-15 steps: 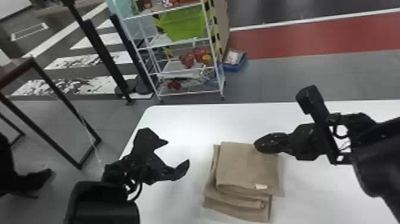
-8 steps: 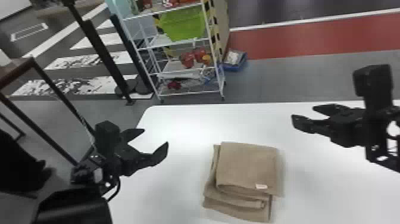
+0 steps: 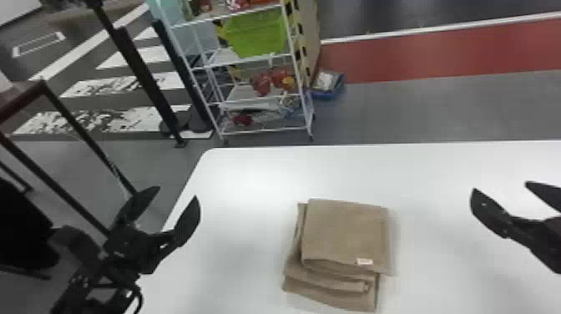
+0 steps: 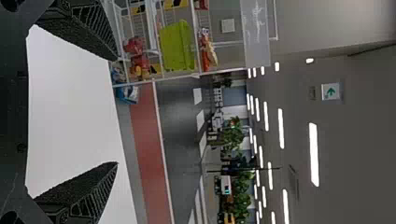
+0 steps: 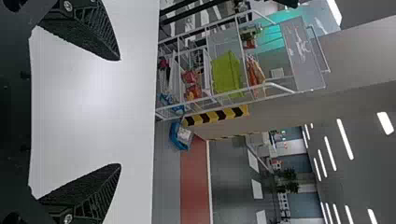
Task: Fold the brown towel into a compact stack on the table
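Towel (image 3: 346, 234) folded in a stack on bench (image 3: 246, 183); my L gripper (image 3: 177, 195) left of towel, R gripper (image 3: 500, 188) right of it, both w/ fingers spread.

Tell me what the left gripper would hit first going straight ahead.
Nothing close, it seems: from the left gripper, the way looks free as far as the pictures show, over the white table toward the floor beyond. Its height and tilt are hard to judge, so it might brush the white table.

Matt cloth towel (image 3: 344, 234), smooth, faintly glossy white table (image 3: 430, 179)
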Tool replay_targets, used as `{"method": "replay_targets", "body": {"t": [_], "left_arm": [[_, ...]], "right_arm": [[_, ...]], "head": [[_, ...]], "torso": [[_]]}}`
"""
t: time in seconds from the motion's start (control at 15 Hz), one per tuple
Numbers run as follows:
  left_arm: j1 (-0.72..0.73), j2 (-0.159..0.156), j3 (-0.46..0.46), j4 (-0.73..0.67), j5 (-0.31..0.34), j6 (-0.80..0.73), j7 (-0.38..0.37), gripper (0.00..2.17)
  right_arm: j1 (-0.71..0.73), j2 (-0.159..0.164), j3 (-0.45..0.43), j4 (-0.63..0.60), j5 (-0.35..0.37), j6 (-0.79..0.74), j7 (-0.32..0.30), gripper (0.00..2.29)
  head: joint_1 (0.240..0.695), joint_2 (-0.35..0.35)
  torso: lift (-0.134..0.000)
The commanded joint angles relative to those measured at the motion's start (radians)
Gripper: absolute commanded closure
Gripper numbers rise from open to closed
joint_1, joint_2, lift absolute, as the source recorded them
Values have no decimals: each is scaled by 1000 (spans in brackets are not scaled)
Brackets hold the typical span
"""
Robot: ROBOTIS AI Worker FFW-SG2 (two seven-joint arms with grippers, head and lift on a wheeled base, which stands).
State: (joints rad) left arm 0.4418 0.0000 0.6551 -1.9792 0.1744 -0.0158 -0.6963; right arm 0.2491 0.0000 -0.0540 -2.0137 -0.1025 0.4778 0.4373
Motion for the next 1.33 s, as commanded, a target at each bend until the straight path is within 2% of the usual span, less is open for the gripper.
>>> {"method": "replay_targets", "body": {"t": [0.0,0.07,0.2,0.53,0.93,1.07,1.27], "left_arm": [[100,-3,-51,2,59,-169,40,83],[118,-3,-63,2,71,-175,46,83],[149,-3,-101,-3,51,-184,75,87],[202,-3,-124,-30,-12,-187,110,87],[216,-3,-138,-50,-47,-157,147,87],[224,-3,-143,-55,-47,-157,198,87],[232,-3,-144,-53,-38,-193,204,87]], "right_arm": [[102,1,-21,6,-39,-138,-8,83],[111,1,-26,24,-42,-153,-9,83],[114,1,-23,92,-36,-307,-55,83],[214,1,-1,69,-23,-491,-78,83],[272,1,16,24,-6,-512,-88,83],[280,1,19,15,-5,-512,-89,83],[283,1,26,13,6,-512,-101,83]], "head": [[695,338],[695,334],[695,313],[695,278],[695,284],[695,291],[695,308]], "torso": [[-119],[-119],[-119],[-119],[-119],[-119],[-119]]}}
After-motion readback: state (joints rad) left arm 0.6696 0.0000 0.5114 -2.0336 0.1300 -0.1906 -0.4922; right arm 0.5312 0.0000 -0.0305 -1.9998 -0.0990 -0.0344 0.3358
